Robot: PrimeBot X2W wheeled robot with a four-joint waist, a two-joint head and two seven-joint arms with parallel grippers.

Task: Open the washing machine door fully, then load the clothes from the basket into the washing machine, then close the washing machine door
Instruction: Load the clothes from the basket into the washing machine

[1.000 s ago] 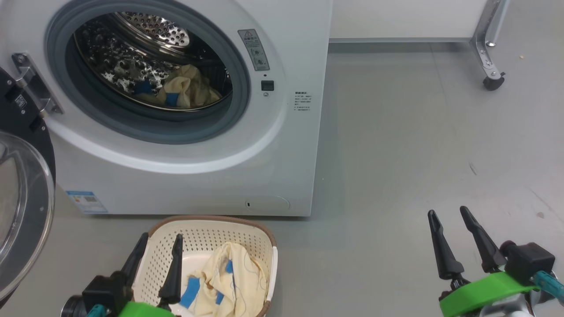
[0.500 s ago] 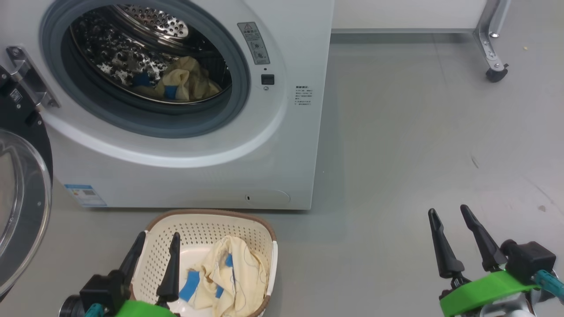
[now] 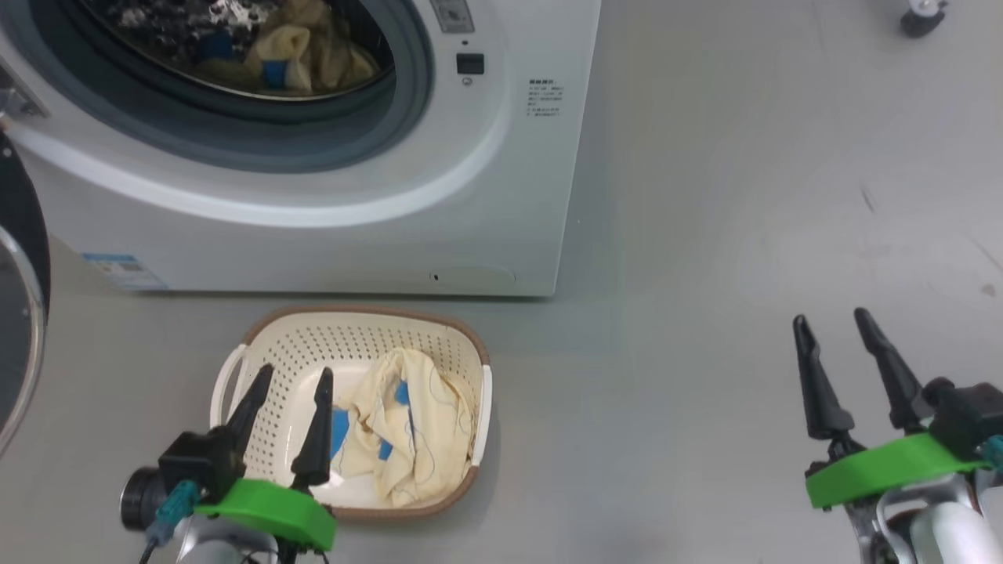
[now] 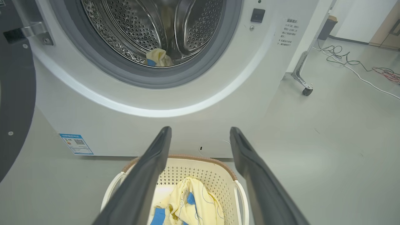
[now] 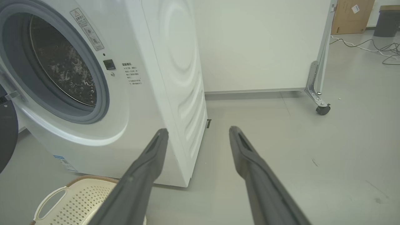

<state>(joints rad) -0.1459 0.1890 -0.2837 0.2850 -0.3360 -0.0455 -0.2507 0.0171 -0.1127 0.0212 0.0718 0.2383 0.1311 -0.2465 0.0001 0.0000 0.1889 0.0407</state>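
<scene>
The basket [image 3: 313, 348] sits on the floor [image 3: 705, 274] right in front of the left pincer [image 3: 296, 370], whose fingertips hang over its near left part. In the basket lies one crumpled heap of clothes [image 3: 407, 439], cream-yellow with blue patches. It lies just to the right of that pincer's fingers and clear of them. Past the basket, further ahead of the left pincer, stands the washing machine [image 3: 353, 235]. Its steel drum [image 4: 140, 28] holds a second bundle [image 3: 313, 55] of the same fabric, low near the front. The door [image 3: 23, 227] stands swung open, off to the left of the left pincer.

The left pincer's two fingers are spread well apart and hold nothing. The right pincer [image 3: 830, 315] is spread the same way and also holds nothing. It hangs over bare floor, with the machine's side ahead and to its left.

There is one basket, one machine, one door, two heaps of clothing and two pincers.
</scene>
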